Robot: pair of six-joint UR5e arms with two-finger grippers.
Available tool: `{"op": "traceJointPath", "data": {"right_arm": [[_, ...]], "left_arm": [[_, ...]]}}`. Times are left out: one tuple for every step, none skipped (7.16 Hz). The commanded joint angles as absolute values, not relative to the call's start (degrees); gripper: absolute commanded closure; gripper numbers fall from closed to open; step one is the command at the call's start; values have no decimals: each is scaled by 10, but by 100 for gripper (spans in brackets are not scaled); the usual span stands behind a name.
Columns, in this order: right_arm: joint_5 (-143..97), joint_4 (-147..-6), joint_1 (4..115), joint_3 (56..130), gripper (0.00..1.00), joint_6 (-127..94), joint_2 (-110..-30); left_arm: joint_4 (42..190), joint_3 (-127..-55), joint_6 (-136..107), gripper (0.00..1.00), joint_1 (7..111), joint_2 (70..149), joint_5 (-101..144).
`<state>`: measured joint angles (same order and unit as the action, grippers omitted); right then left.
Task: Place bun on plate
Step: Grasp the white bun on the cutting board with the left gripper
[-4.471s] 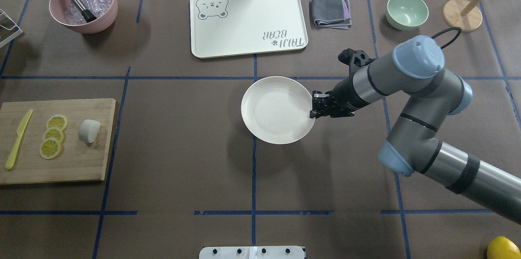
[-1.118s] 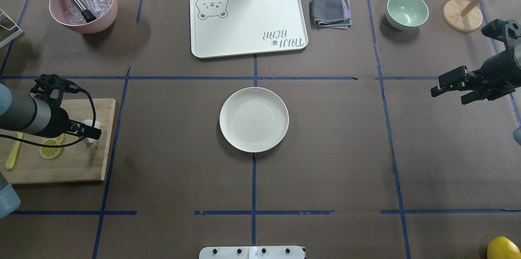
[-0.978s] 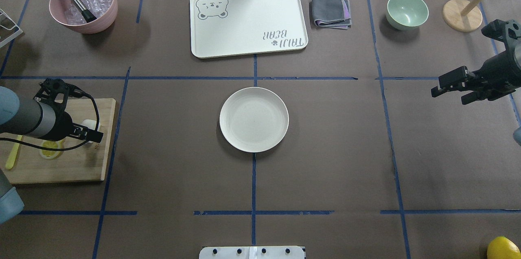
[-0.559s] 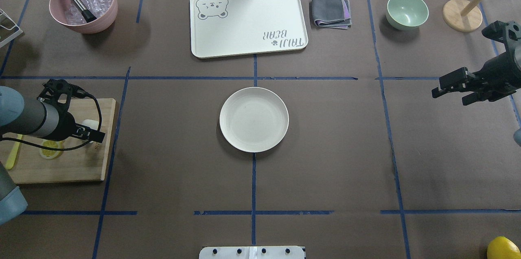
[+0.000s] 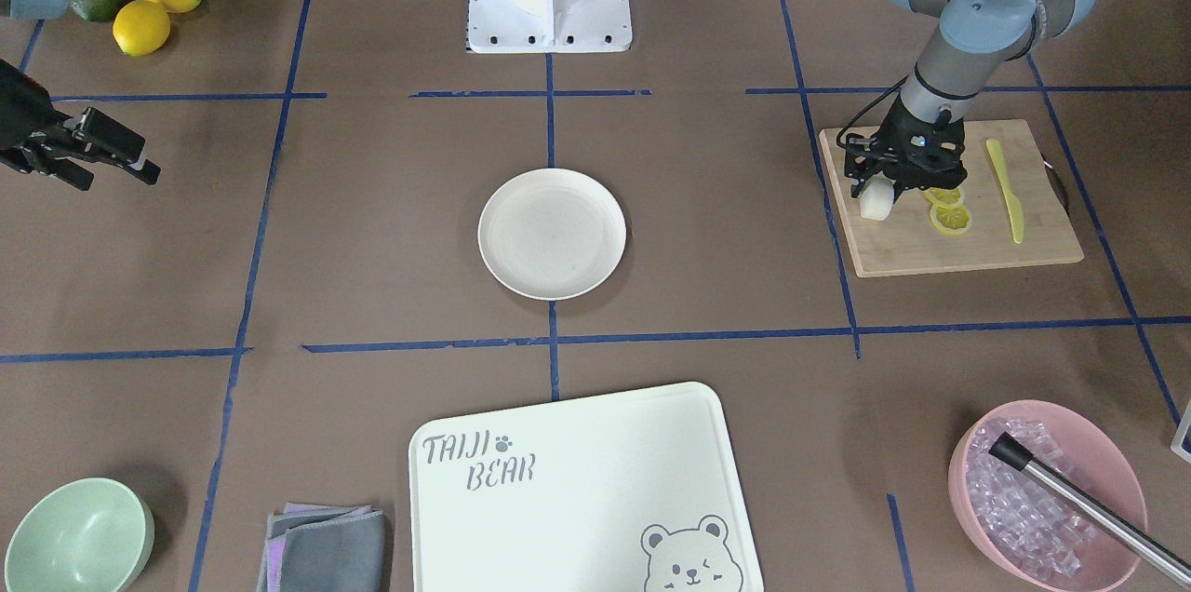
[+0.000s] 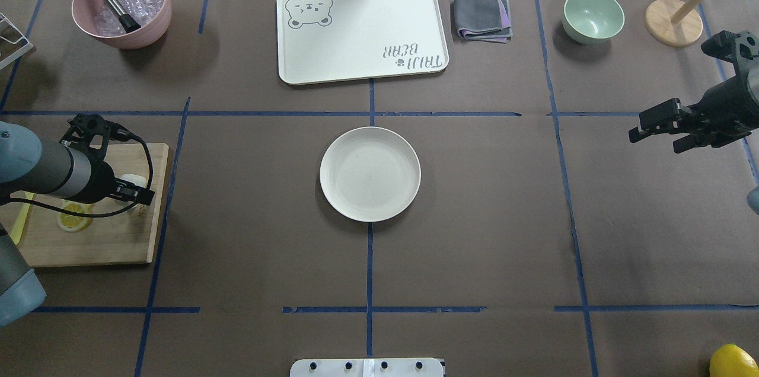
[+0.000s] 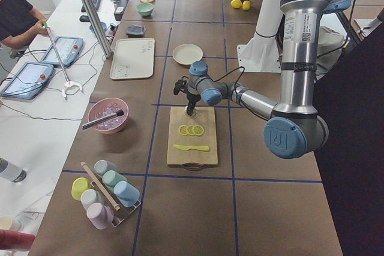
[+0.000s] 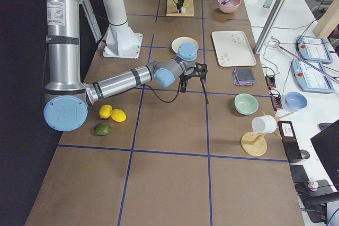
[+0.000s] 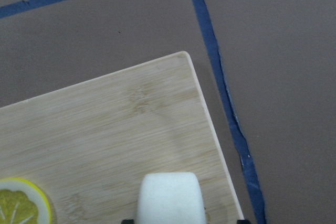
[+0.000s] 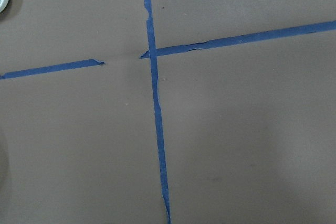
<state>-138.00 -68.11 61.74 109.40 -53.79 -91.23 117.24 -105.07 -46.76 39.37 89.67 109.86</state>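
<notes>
The bun (image 5: 876, 204) is small, white and smooth, and sits at the inner end of the wooden cutting board (image 5: 930, 252). My left gripper (image 5: 876, 190) comes down on it from above and is closing around the bun. In the left wrist view the bun (image 9: 169, 198) fills the bottom centre. In the overhead view only part of the bun (image 6: 131, 178) shows beside the left gripper (image 6: 139, 193). I cannot tell whether it touches the board. The round cream plate (image 6: 370, 174) lies at the table's centre with nothing on it. My right gripper (image 6: 652, 141) hovers open at the far right.
Lemon slices (image 5: 949, 218) and a yellow knife (image 5: 1007, 192) share the board with the bun. Along the far side stand a pink bowl (image 6: 121, 6) of ice, the bear-print tray (image 6: 362, 30), a folded cloth (image 6: 481, 14) and a green bowl (image 6: 593, 15).
The right gripper left the plate's rim and drew back to the right; the plate now lies further left. The left arm came in over the bun and moved down to it.
</notes>
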Motion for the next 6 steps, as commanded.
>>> {"op": "traceJointPath", "data": {"right_arm": [[-1380,-680,618,1093,0,-538,-912],[-1380,-680,617,1092,0,-538,-912],[-1380,-680,618,1093,0,-538,-912],[-1380,-679,618,1093,0,-538,-913],[-1380,-679,618,1093,0,-538,-913],[-1381,-679,618,1094,0,-537,-914]], "left_arm": [[1172,-1050,-468,67,394,896,1099],[1173,-1053,-475,70,394,898,1098],[1174,-1070,-477,70,395,905,1100],[1172,-1102,-490,70,395,922,1102],[1171,-1120,-554,70,394,962,1104],[1144,-1121,-638,70,394,1034,1104]]}}
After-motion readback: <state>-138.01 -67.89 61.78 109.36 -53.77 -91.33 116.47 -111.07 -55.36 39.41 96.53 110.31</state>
